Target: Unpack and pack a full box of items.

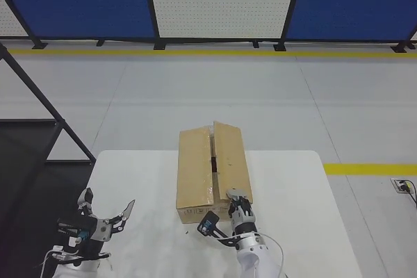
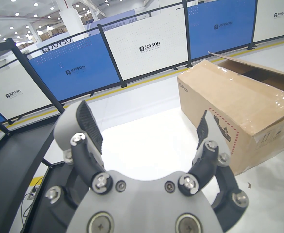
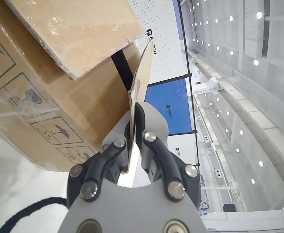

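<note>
A white bench [image 1: 306, 208] carries a long cardboard box [image 1: 212, 174], lying lengthwise away from the robot at the bench's middle, its top seam parted to a dark slit. The right-hand flap [image 3: 142, 73] stands lifted at its near end, where the right gripper [image 3: 134, 122] has its fingers [image 3: 154, 120] pinched shut on the cardboard edge, apparently to swing the lid open for unpacking. The left-hand flap [image 1: 194, 167] lies nearly flat, with torn clear tape along its edge. The left gripper [image 2: 144, 112] hovers over the bench's near left corner, well apart from the box, its fingers [image 2: 89, 124] spread wide and empty, seemingly in reserve. Handling pictograms, an umbrella among them, mark the box's near end; logos dot the blue and white partition panels [image 2: 142, 49] behind.
</note>
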